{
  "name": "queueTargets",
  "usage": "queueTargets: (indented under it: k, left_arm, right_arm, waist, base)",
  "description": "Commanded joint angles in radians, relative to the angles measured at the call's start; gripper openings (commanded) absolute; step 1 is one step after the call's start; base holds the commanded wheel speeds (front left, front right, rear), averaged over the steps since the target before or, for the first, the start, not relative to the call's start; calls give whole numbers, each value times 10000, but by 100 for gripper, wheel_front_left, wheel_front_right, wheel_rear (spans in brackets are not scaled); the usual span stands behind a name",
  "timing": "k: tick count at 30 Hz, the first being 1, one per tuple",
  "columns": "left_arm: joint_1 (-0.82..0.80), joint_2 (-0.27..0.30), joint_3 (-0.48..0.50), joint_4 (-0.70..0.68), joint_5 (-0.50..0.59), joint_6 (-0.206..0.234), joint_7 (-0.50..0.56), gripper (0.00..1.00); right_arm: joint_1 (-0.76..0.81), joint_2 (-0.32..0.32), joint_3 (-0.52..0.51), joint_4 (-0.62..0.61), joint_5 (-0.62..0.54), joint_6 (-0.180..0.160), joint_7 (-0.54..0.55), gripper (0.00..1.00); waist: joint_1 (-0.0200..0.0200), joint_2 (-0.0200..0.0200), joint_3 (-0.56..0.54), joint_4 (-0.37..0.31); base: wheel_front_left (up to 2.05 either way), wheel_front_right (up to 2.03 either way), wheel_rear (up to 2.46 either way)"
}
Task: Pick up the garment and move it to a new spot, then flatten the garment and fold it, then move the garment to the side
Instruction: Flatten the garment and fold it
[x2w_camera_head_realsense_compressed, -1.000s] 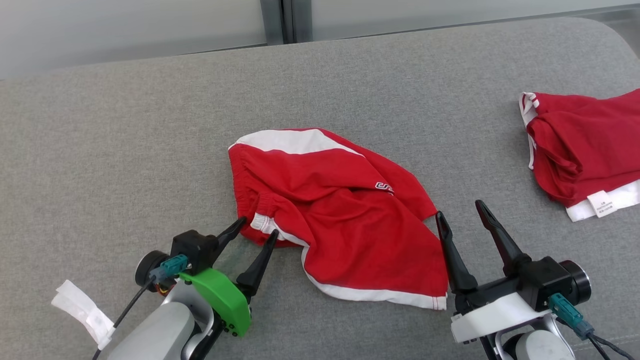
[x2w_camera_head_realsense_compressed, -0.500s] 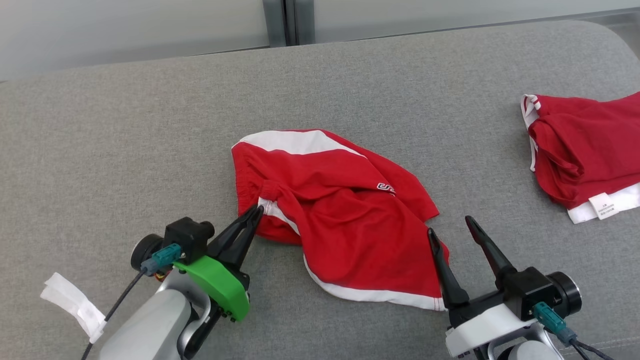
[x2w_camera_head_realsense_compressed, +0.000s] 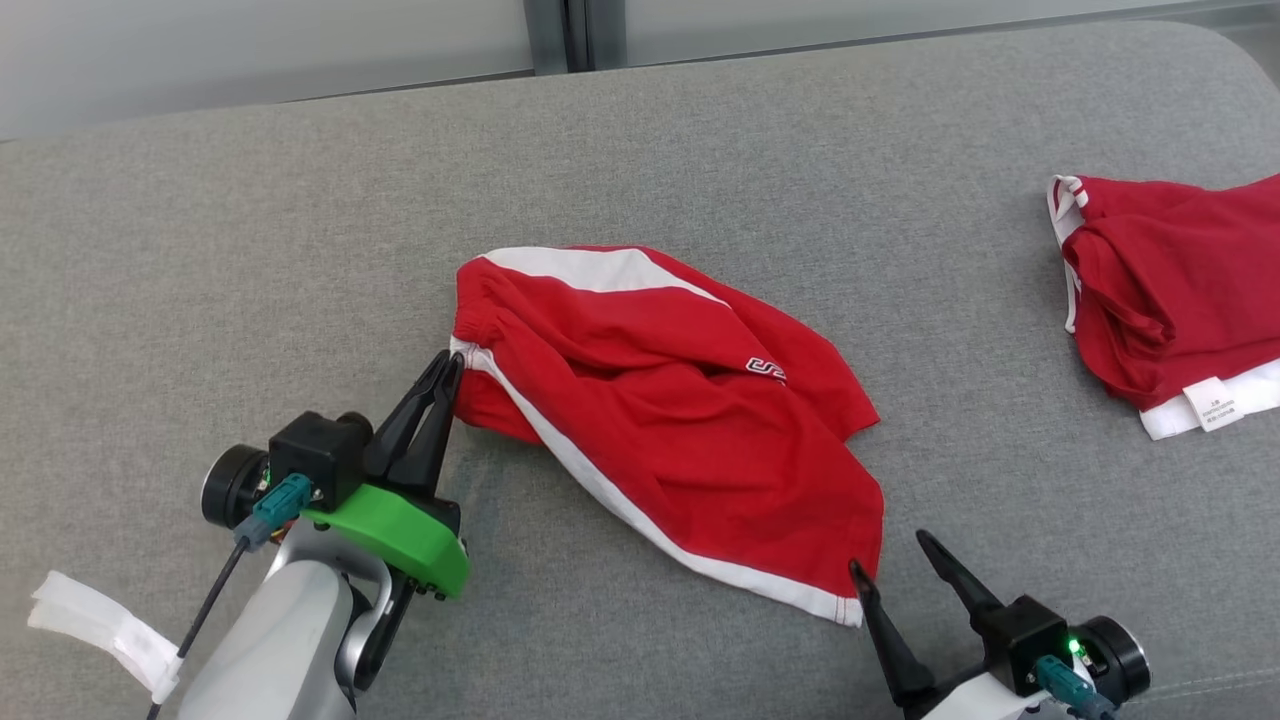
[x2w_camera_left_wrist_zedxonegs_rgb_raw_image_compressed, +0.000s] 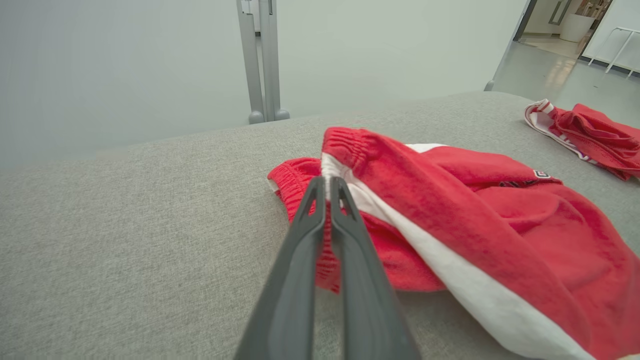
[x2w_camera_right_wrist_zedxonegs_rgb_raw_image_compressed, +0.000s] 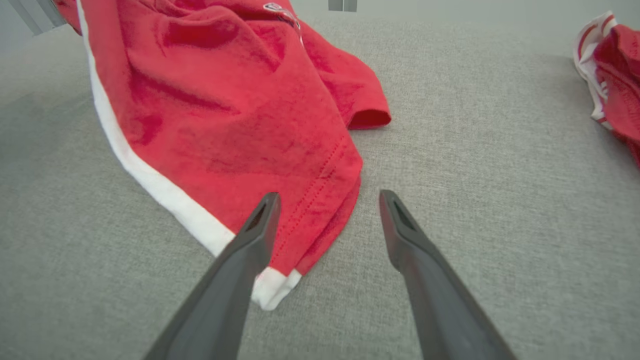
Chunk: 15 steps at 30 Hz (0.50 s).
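At the middle of the grey pad (x2w_camera_head_realsense_compressed: 250, 250) lie the shorts (x2w_camera_head_realsense_compressed: 680, 400), crumpled, red with white stripes and a small logo (x2w_camera_head_realsense_compressed: 766, 370). In the head view the left gripper (x2w_camera_head_realsense_compressed: 447, 365) sits at 8 o'clock from the shorts' middle. Its fingers are pressed together on the waistband corner, where a white stripe begins. The left wrist view shows the same pinch: the left gripper (x2w_camera_left_wrist_zedxonegs_rgb_raw_image_compressed: 327, 182) has red elastic cloth caught between its dark fingers, and the rest of the shorts (x2w_camera_left_wrist_zedxonegs_rgb_raw_image_compressed: 450, 200) trails off toward 3 o'clock.

The right gripper (x2w_camera_head_realsense_compressed: 885, 552) is at 5 o'clock from the shorts, jaws spread wide and holding nothing, its tips just beside the hem corner. In its own wrist view the right gripper (x2w_camera_right_wrist_zedxonegs_rgb_raw_image_compressed: 328, 196) has one finger over the white hem of the shorts (x2w_camera_right_wrist_zedxonegs_rgb_raw_image_compressed: 225, 100); I cannot tell whether it touches. The other finger is over bare pad.

A second garment (x2w_camera_head_realsense_compressed: 1170, 290), also red, lies at 2 o'clock, well apart, with a white label (x2w_camera_head_realsense_compressed: 1208, 403) showing. White tape (x2w_camera_head_realsense_compressed: 100, 625) hangs by the left arm.
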Motion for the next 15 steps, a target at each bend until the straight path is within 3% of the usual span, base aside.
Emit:
queueTargets:
  k: [1,8,15]
  left_arm:
    - [172,-63,156,87,174,-70,-27,0]
    - [290,-314,564,453,356,-277,-26,0]
    - [452,-217,916,594,574,-388,-27,0]
  right_arm:
    - [90,-68,157,257,100,-17,-30,100]
    - [-217,-167,433,1098,356,-17,-32,100]
    - [-614,-212,783,1533,412,-17,-31,100]
  waist:
    - [0,0,-13,1]
    - [0,0,-166,47]
    - [0,0,-90,-14]
  base:
    - [0,0,0]
    - [0,0,0]
    - [0,0,0]
